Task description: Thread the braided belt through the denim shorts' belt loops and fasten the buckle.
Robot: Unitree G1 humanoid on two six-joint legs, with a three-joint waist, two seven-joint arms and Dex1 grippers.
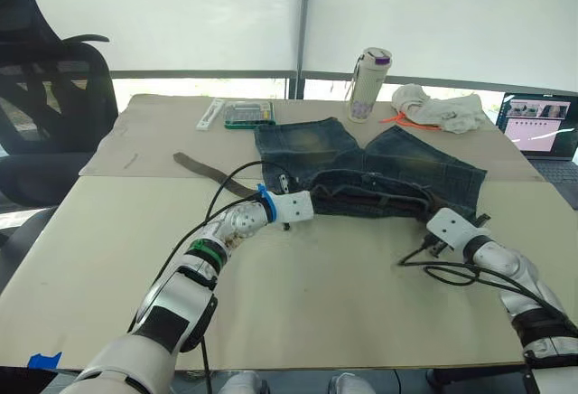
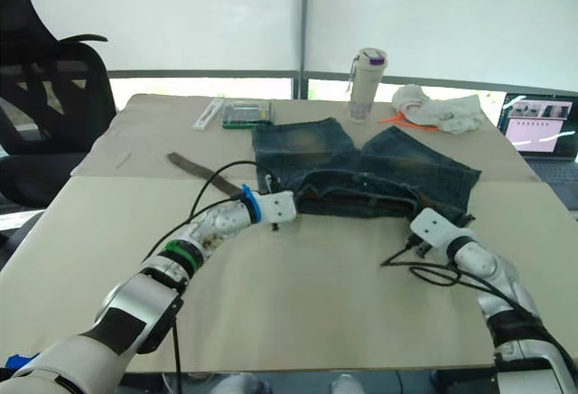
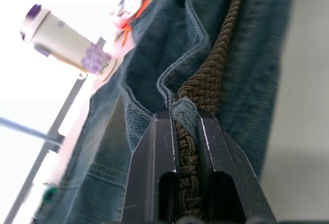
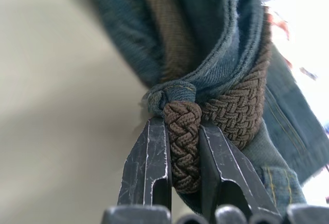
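Left gripper [image 3: 186,131] pinched on the braided belt [image 3: 213,64] at a belt loop [image 3: 184,115], at the left end of the denim shorts [image 1: 361,164]' waistband. Right gripper [image 4: 183,147] clamped on the belt at the right end. Bare table [image 1: 343,295] lies in front of the shorts.

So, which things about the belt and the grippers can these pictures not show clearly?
- The buckle: not to be made out in any view.
- How many belt loops the braided belt passes: too small in the head views, folds of the denim shorts cover it.
- Left gripper and right gripper fingertips: hidden by the grippers' own white housings in the head views.
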